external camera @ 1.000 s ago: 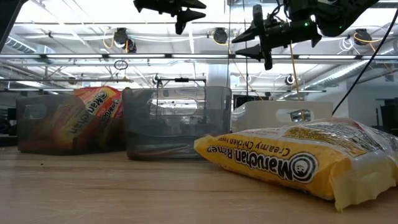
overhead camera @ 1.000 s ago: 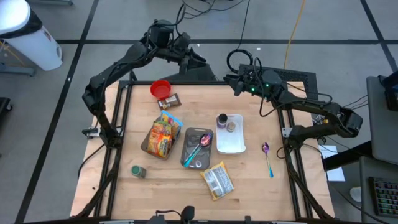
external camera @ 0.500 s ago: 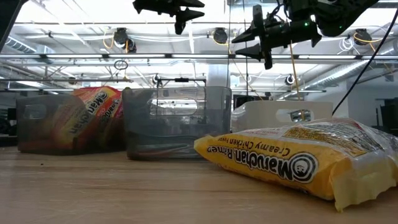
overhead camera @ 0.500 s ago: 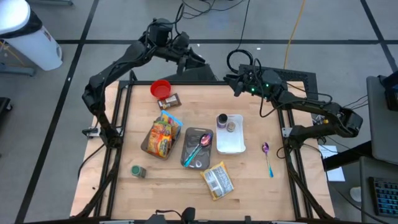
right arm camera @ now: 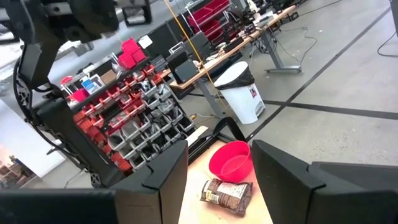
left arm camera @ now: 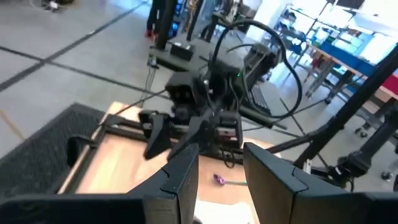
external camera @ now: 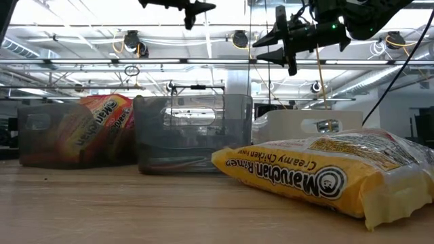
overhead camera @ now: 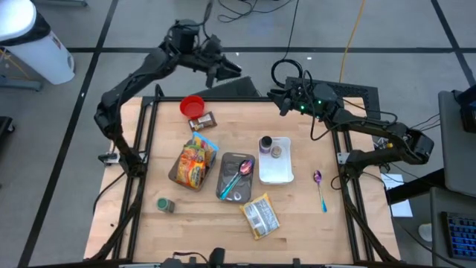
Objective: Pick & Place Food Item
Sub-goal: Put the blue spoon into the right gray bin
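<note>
The left gripper (overhead camera: 227, 71) has shifted slightly up and to the left, fingers apart and empty like the right gripper (overhead camera: 279, 100); picking food appears unstarted, needing a descent.

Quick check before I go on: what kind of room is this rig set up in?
Most likely a robotics lab or workshop: wall racks of red parts bins, rows of workbenches on a taped concrete floor, and exposed ceiling trusses.

My arms (overhead camera: 134, 78) are dark, jointed tubes with black cables looped along them; my right wrist (overhead camera: 305, 102) shows what looks like small green lights.
</note>
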